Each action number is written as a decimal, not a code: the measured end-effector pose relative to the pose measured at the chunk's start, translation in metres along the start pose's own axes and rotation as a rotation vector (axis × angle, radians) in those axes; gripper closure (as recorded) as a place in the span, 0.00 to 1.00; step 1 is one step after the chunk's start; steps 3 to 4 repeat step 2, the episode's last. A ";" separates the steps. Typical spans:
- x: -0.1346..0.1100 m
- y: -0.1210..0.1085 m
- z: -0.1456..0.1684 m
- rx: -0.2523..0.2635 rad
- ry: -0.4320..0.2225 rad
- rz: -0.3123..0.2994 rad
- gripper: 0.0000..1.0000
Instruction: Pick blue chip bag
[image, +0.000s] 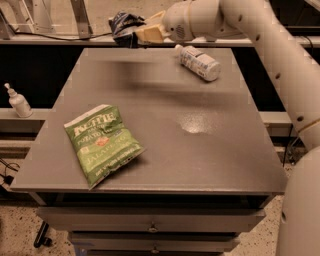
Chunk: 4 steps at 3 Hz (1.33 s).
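The blue chip bag (125, 24) is a small dark navy crinkly bag, held in the air above the far left edge of the grey table (200, 160). My gripper (134, 33) is shut on it, at the end of the white arm that reaches in from the upper right. The bag hangs clear of the tabletop and casts a faint shadow on the far part of the table.
A bright green Kettle chip bag (102, 143) lies flat on the front left of the table. A white plastic bottle (198, 62) lies on its side at the far right. A small pump bottle (19, 102) stands on a ledge to the left. Drawers sit below the tabletop.
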<state>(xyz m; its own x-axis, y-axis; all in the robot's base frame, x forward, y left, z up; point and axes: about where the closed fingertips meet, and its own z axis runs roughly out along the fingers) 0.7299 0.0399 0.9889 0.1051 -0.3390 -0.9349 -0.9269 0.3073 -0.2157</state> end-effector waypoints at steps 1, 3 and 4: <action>-0.022 0.012 -0.025 -0.062 -0.039 -0.022 1.00; -0.023 0.017 -0.025 -0.081 -0.037 -0.024 1.00; -0.023 0.017 -0.025 -0.081 -0.037 -0.024 1.00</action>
